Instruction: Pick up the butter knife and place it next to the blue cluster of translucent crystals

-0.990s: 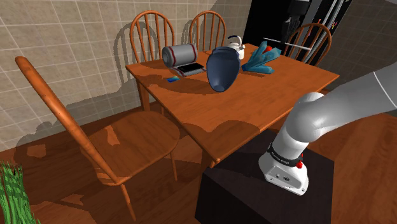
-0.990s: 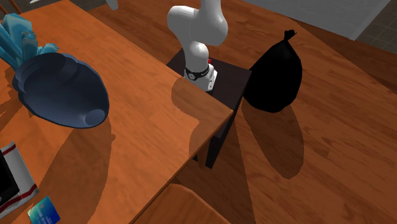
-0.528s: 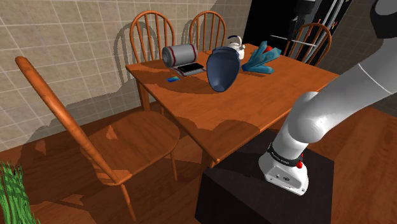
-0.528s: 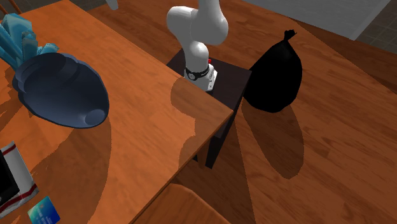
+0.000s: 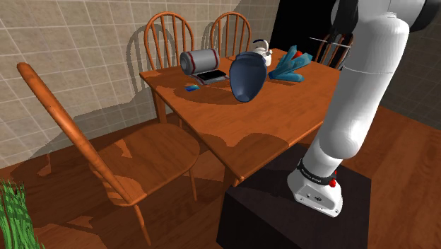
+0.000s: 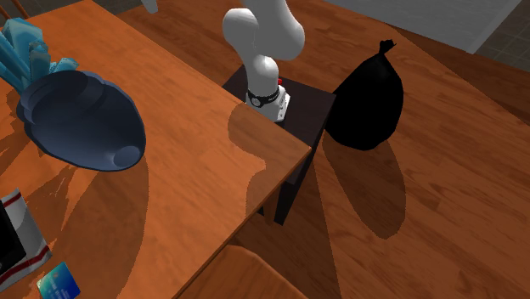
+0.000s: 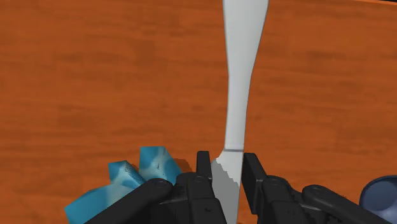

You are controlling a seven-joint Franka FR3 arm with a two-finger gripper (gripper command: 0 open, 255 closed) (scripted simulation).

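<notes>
In the wrist view my gripper (image 7: 224, 167) is shut on a grey butter knife (image 7: 238, 83), clasping its serrated blade end while the long handle points away over the brown table top (image 7: 95, 83). The blue cluster of crystals (image 7: 137, 178) lies just beside the fingers, under the hand. In the shoulder view the knife (image 5: 331, 40) shows as a thin light bar in the air at the table's far right, right of the blue crystals (image 5: 290, 65). The white arm (image 5: 360, 85) rises steeply in front of it. The crystals (image 6: 21, 51) also sit at the second exterior view's upper left.
A dark blue vessel (image 5: 247, 76) lies tipped beside the crystals, with a grey cylinder (image 5: 199, 60), a flat device and a small blue card (image 5: 191, 88) further left. Wooden chairs (image 5: 127, 152) ring the table. A black bag (image 6: 367, 98) stands on the floor by the stand (image 6: 293, 110).
The arm has swung up from a low slant to nearly upright over the stand. The knife has stayed in the grip, high above the table's far right.
</notes>
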